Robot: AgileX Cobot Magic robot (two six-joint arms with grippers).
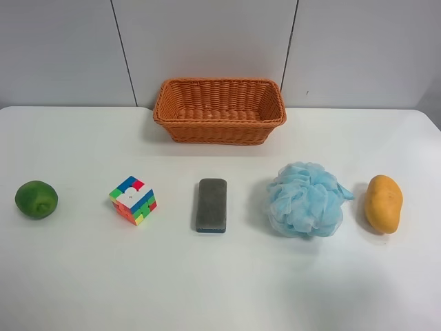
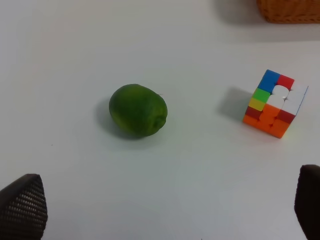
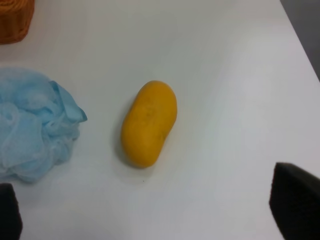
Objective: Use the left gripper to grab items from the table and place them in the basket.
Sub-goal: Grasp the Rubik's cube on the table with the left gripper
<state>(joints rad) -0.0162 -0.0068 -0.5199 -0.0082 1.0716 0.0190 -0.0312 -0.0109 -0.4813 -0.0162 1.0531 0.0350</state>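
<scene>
Five items lie in a row on the white table: a green lime, a multicoloured puzzle cube, a grey-and-blue sponge block, a light blue mesh pouf and a yellow-orange potato-shaped object. The orange-brown wicker basket stands behind them at the far edge and looks empty. No arm shows in the exterior high view. My left gripper is open and empty, hovering short of the lime, with the cube beside it. My right gripper is open short of the potato-shaped object.
A grey panelled wall rises behind the table. The right wrist view shows the pouf, a corner of the basket and the table's edge. The left wrist view shows the basket's base.
</scene>
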